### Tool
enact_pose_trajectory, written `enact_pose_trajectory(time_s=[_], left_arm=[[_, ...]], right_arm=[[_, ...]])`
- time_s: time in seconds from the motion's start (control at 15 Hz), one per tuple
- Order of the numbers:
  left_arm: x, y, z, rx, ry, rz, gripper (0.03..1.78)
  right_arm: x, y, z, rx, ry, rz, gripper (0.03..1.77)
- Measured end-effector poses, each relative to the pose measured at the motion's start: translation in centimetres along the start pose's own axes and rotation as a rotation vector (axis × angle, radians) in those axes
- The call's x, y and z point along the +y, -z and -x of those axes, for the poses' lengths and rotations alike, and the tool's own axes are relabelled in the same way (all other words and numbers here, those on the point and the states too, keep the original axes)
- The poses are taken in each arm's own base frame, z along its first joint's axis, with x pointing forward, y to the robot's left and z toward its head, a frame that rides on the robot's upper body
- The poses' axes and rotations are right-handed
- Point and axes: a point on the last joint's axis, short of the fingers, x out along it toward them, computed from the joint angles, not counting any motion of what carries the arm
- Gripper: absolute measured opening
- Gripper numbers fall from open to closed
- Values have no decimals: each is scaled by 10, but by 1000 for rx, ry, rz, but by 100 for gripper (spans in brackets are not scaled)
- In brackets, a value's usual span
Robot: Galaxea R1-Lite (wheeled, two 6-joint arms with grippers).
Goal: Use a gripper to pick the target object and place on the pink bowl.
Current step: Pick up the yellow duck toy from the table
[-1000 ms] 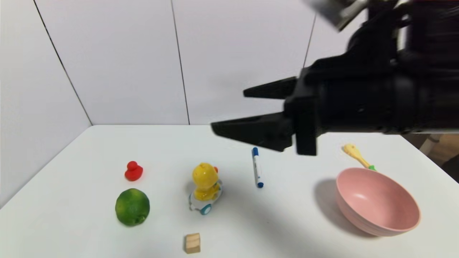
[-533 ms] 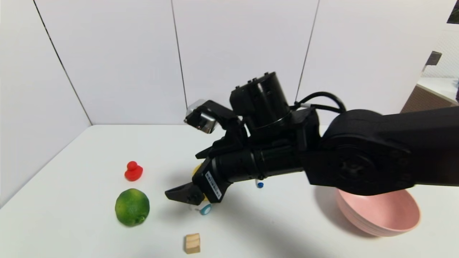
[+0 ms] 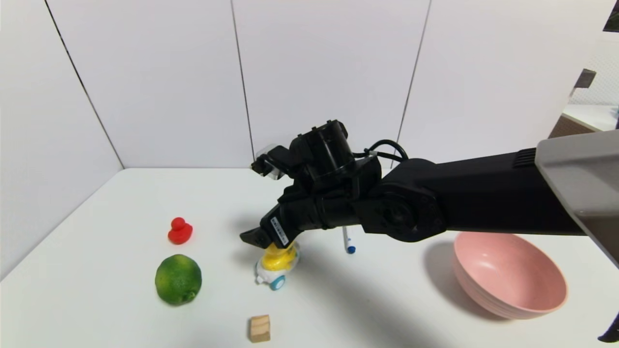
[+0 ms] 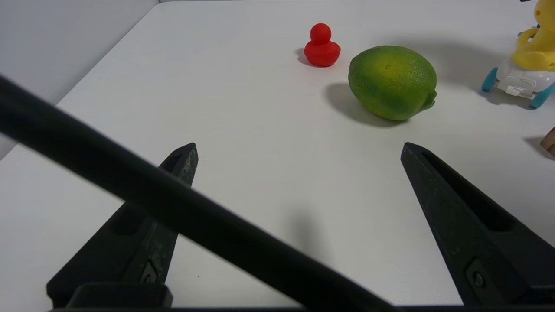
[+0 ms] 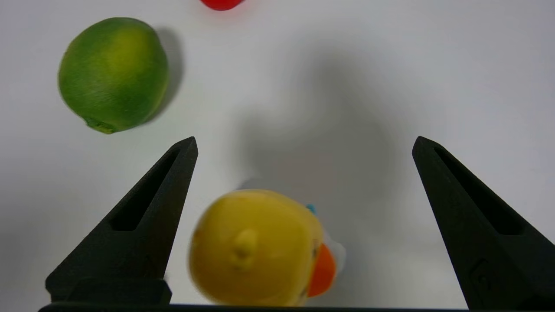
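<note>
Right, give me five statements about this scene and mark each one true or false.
1. The right gripper hovers over the chick toy with its fingers apart. True.
2. The pink bowl holds the red duck. False: the red duck sits on the table.
3. The wooden block lies on the table. True.
4. The left gripper is shut on the lime. False: its fingers are apart, and the lime lies on the table.
5. The chick toy's car has blue wheels. True.

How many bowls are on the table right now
1: the pink bowl, on the table toward the robot's right. Another could be hidden behind the right arm.
</note>
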Motion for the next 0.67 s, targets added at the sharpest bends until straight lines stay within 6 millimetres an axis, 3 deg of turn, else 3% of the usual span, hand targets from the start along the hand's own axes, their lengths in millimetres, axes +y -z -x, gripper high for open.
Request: enact_pose_trajectory(time_s=[0.27,0.67], left_arm=[[0,0,0,0,0,0,169],[0,0,0,0,0,0,169]], right_arm=[[-9,6,3,31,16,-17,171],[-4,19,0,94,-10,43,171]])
